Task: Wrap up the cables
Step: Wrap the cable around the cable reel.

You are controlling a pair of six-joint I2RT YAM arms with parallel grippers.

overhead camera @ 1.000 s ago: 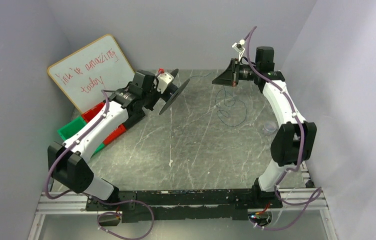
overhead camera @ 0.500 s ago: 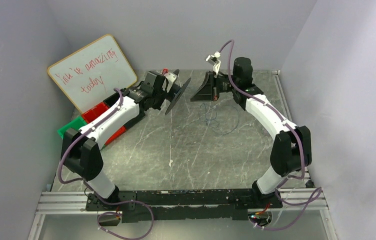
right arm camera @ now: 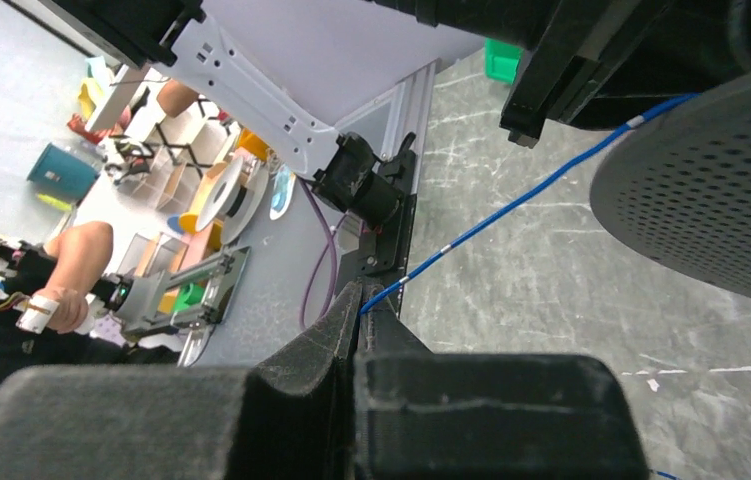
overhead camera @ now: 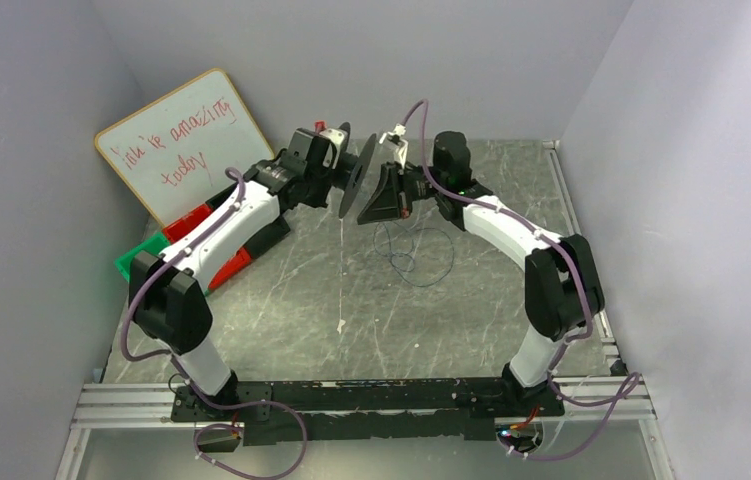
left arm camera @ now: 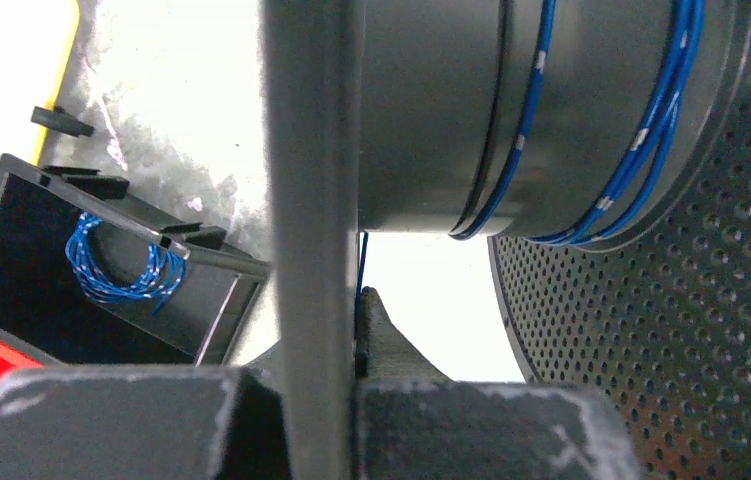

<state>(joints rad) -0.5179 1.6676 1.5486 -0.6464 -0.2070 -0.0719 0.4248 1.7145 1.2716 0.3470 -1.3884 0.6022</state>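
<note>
Both arms now meet over the far middle of the table [overhead camera: 281,300], where a second ago they stood well apart. From above, the right claw [overhead camera: 381,198] has swung in from the right and sits just beside the spool [overhead camera: 358,185], which the left claw [overhead camera: 334,175] holds up on edge. The left arm has reached further toward the middle too. Loose loops of blue wire [overhead camera: 413,252] lie on the table below and a little right of the spool, dragged leftward along with the right claw. A whiteboard [overhead camera: 183,140] and the bins [overhead camera: 146,260] at the far left have not moved.

From the left wrist, the left claw [left arm camera: 316,400] is clenched on a thin flange of the spool [left arm camera: 431,110], seen edge-on between its fingers. Several turns of blue wire [left arm camera: 654,120] already lie round the drum, beside the perforated flange. A black box [left arm camera: 236,300] on the table holds a separate small bundle [left arm camera: 116,262] of the same colour.

From the right wrist, the right claw [right arm camera: 359,310] is pinched shut on a single strand of blue wire [right arm camera: 551,187], which runs straight up to the spool [right arm camera: 711,200].

The closing-in looks like one pass of winding, the strand being carried round the drum. With much wire left on the table, the wrapping seems only partway done
</note>
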